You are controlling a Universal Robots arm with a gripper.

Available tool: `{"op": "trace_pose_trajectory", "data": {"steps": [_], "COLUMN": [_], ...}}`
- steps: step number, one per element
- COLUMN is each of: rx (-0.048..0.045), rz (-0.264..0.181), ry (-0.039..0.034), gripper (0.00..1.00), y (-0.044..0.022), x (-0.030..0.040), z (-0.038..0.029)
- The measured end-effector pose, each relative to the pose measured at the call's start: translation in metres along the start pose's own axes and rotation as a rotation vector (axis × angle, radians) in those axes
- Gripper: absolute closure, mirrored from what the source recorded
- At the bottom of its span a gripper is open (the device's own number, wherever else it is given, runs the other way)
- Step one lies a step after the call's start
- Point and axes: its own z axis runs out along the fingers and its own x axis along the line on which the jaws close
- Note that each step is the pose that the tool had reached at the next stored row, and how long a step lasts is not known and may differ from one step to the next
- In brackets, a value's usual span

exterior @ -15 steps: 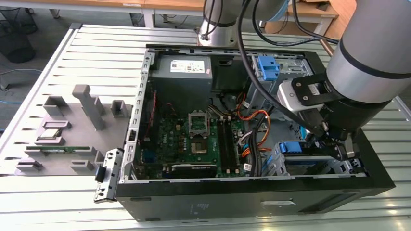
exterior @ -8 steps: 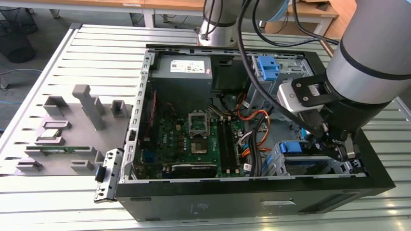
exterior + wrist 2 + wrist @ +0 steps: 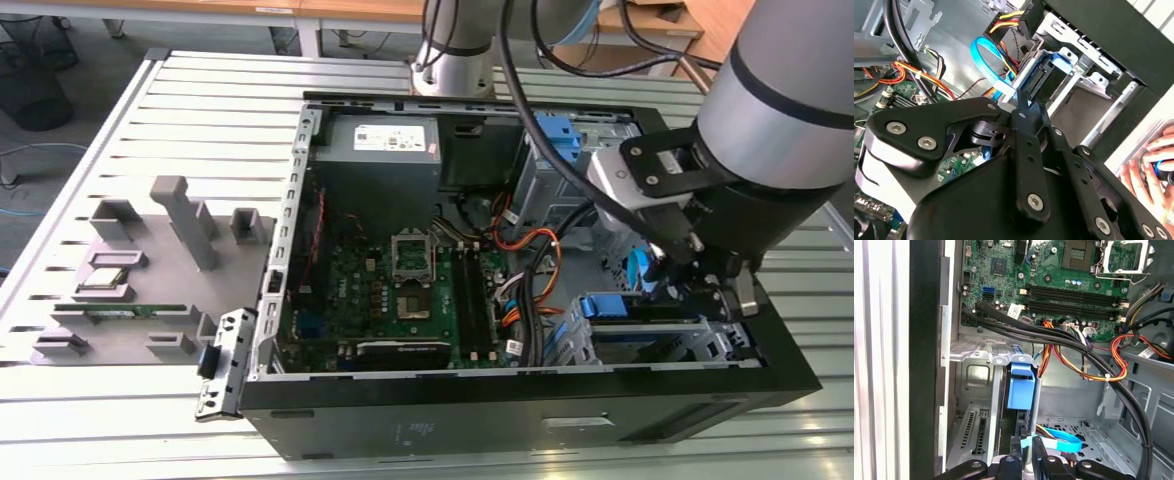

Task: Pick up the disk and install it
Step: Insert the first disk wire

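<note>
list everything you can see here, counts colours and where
table: 1, silver, slatted, under everything
computer case: 1, black, open, on the table
motherboard: 1, green, on the case floor
power supply: 1, grey, far case corner
drive cage: 1, bare metal, inside the case
disk: 1, silver in blue carrier, on edge at the drive cage
flat cable: 1, light blue, looped beside the disk
fixture tray: 1, grey, exterior view's left
hands: 2, outside the case
arm: 1, grey, over the case
end effector: 1, black, at the disk's edge
</note>
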Motion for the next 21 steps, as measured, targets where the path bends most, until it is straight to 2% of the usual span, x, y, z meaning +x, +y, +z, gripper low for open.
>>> {"op": "trace_pose_trajectory", "data": {"steps": [3,8,9,10,16,17,21], "rx": [0.0,-0.0004,-0.007,-0.0192,-0.127,-0.1326,-0.1328], "rz": [0.0,0.0,0.001,0.002,0.013,0.013,0.013], "ry": [0.0001,-0.0003,-0.0005,-0.0011,-0.0095,-0.0098,-0.0098], "gripper": [0.77,0.77,0.77,0.77,0.77,0.77,0.77], "y": [-0.0011,-0.0011,-0.0011,-0.0011,-0.0016,-0.0016,-0.0015], "x": [-0.0004,-0.0004,-0.0005,-0.0004,-0.0003,-0.0003,-0.0002], "z": [-0.0049,-0.0051,-0.0051,-0.005,-0.0035,-0.0036,-0.0036]}}
